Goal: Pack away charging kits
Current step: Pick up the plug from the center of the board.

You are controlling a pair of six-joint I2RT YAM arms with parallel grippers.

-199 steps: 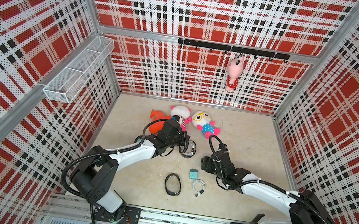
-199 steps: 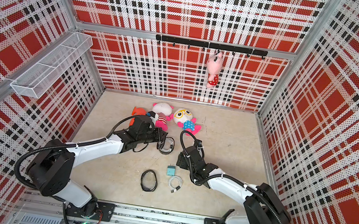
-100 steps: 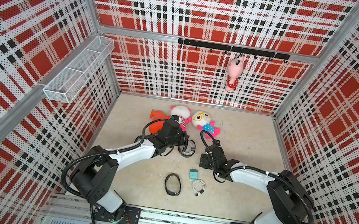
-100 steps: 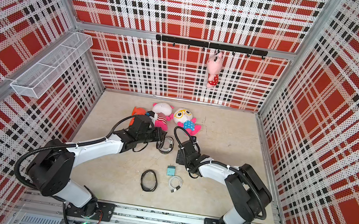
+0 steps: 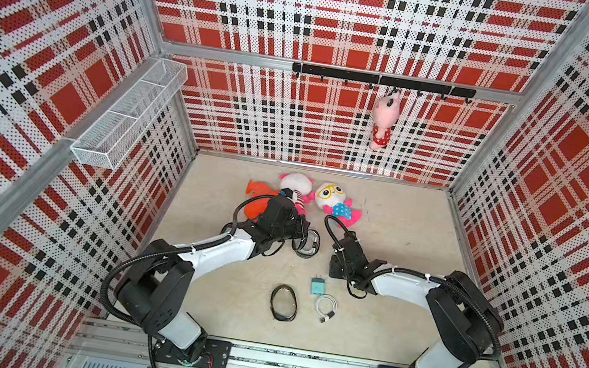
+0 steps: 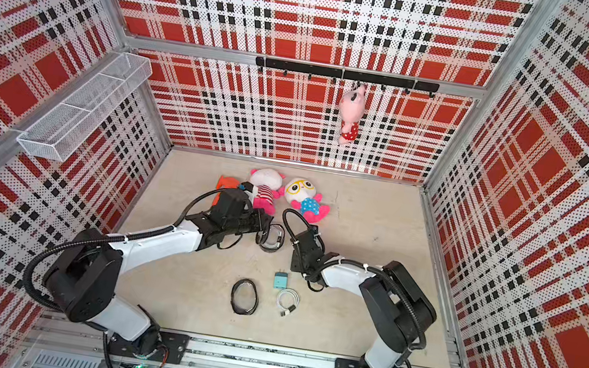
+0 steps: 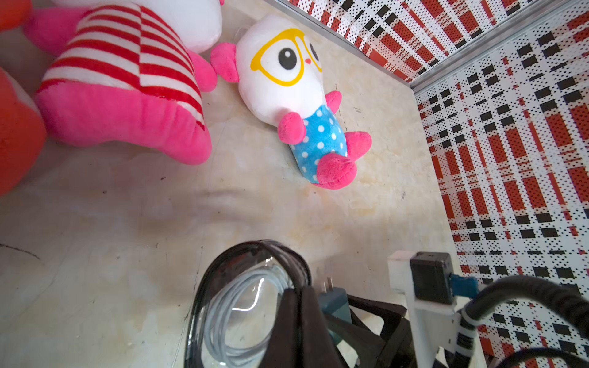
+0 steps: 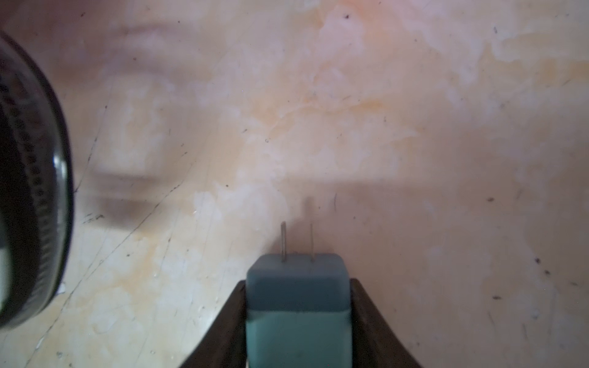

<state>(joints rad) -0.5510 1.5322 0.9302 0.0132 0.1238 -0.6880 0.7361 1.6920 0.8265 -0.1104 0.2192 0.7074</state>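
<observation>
At frame centre the left gripper [image 7: 299, 307] is pinching the rim of the open black oval case [image 7: 255, 247], jaws almost together on the edge. That case is held up above the table [image 5: 394, 249], just below the plush toys in both top views. A white cable [image 7: 229, 306] is lying coiled inside it, seen in the left wrist view.

The right gripper [image 8: 298, 285] is clamping a teal adapter [image 8: 298, 318]. Its fingers [image 8: 229, 325] are pressing on both sides, and the two metal prongs [image 8: 283, 242] are pointing away from the wrist. In the left wrist view this held adapter is showing right beside the case rim; cannot tell if it is touching. In both top views the right wrist is covering it.

At lower centre a second teal adapter [image 5: 317, 285] is lying loose on the table, prongs toward the back wall. A loose white cable [image 5: 325, 305] is lying coiled just below it. A second black oval case [image 5: 283, 302] is lying just left of those two, apart from both.

The orange plush [image 5: 256, 203], striped plush [image 5: 296, 187] and glasses plush [image 5: 336, 201] are lying in a row near the back wall. The left wrist is covering part of the first two. A pink plush [image 5: 385, 121] is hanging from the hook rail [image 5: 381, 80] at upper centre. A wire basket [image 5: 131, 115] is hanging on the side wall at upper left.
</observation>
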